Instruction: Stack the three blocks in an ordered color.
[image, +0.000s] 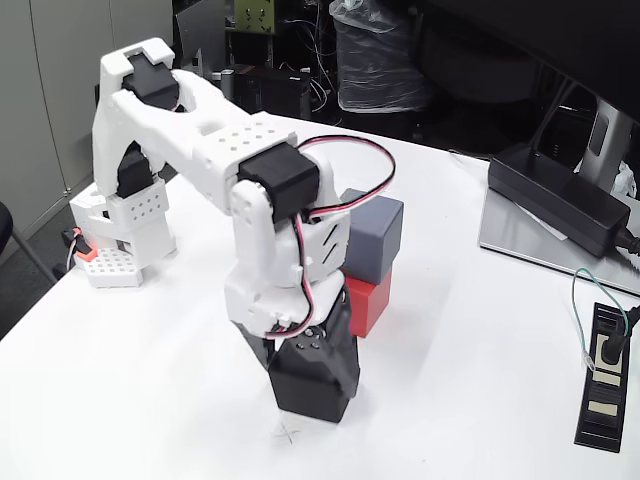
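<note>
The blue-grey block (376, 236) sits on top of the red block (369, 305) at the middle of the white table (470, 400). In front of that stack, the black block (312, 388) rests low on the table, slightly turned. My gripper (300, 360) points straight down onto the black block, and its jaws hug the block's sides, shut on it. A dark finger (256, 346) shows at the block's left side; the other finger is in plain view across the block's right side.
The arm's white base (120, 240) stands at the table's left edge. A long black power brick (556, 196) lies on a grey plate at the back right. A black strip with a green wire (604, 375) lies at the right edge.
</note>
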